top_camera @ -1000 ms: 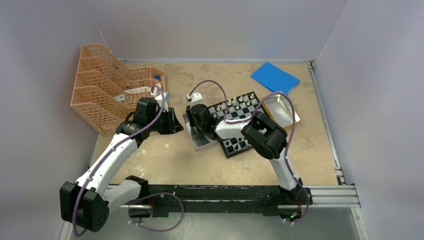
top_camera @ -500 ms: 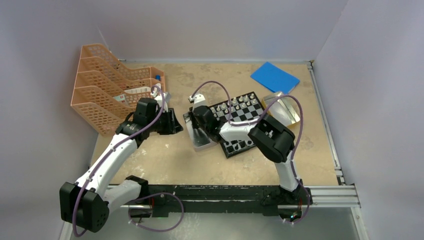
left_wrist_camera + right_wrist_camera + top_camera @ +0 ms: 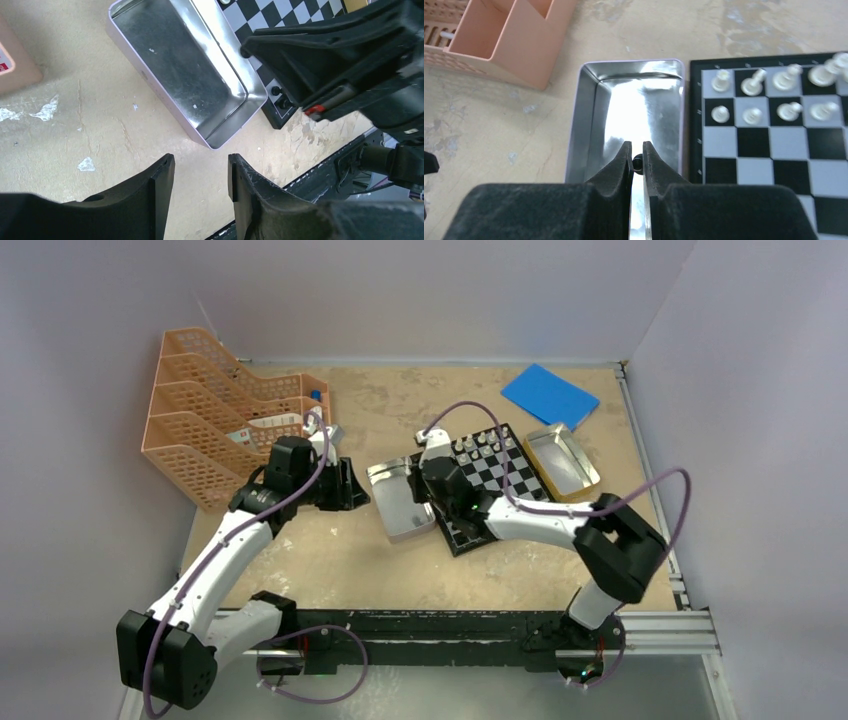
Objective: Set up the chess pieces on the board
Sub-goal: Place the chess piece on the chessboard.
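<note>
At frame centre the board (image 3: 527, 477) is flanked by one tin (image 3: 398, 506) at left and another tin (image 3: 562, 461) at right; trays (image 3: 215, 420) are stacked upper left.

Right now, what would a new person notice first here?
The checkered board in the middle, with white pieces lined up on its far rows. Beside it, the right hand pinches a tiny black piece over a shiny tin. A big orange rack sits at the back left.

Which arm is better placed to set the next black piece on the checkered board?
Right. The right arm's fingers pinch a tiny black chess piece over the silver rectangular metal tin, beside the black-and-white checkered chessboard. The left arm's fingers are apart and empty over bare table.
</note>
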Robot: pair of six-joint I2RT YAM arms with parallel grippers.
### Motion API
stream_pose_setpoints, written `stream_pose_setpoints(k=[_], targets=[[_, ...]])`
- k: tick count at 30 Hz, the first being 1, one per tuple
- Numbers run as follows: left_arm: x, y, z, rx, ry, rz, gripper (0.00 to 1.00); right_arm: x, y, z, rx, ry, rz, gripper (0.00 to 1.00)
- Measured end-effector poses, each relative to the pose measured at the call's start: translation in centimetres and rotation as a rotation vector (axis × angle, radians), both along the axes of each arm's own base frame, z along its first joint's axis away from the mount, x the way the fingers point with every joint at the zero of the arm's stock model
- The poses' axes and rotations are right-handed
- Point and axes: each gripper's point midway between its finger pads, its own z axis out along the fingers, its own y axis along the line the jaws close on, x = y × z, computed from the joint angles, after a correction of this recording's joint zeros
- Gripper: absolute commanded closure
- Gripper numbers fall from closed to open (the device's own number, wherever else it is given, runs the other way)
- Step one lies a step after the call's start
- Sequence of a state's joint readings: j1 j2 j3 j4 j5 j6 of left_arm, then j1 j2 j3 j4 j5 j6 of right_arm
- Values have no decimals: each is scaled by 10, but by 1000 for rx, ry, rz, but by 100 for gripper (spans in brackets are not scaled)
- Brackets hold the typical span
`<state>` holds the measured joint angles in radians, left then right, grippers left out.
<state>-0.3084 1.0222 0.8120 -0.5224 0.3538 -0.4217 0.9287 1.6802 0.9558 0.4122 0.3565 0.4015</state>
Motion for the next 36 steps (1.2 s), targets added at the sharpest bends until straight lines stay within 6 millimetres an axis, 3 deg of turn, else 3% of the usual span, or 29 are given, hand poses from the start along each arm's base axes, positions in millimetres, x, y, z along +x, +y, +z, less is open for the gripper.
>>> stream_pose_setpoints(k=[7,10,18,22,36], targets=[[-4,-5,3,-15,-7,-44,57,-13,-60,27,34,-12,-163,100],[-7,-7,4,-29,-3,-61,56,-12,-90,30,40,-11,-253,100],[-17,-21,13,-100,0,-140,56,2,-175,5,26,30,-530,100],[-22,-27,14,-133,21,-180,50,4,-209,-12,22,75,-638,100],[-37,-44,19,-234,54,-296,44,0,-241,-42,44,171,-905,100]])
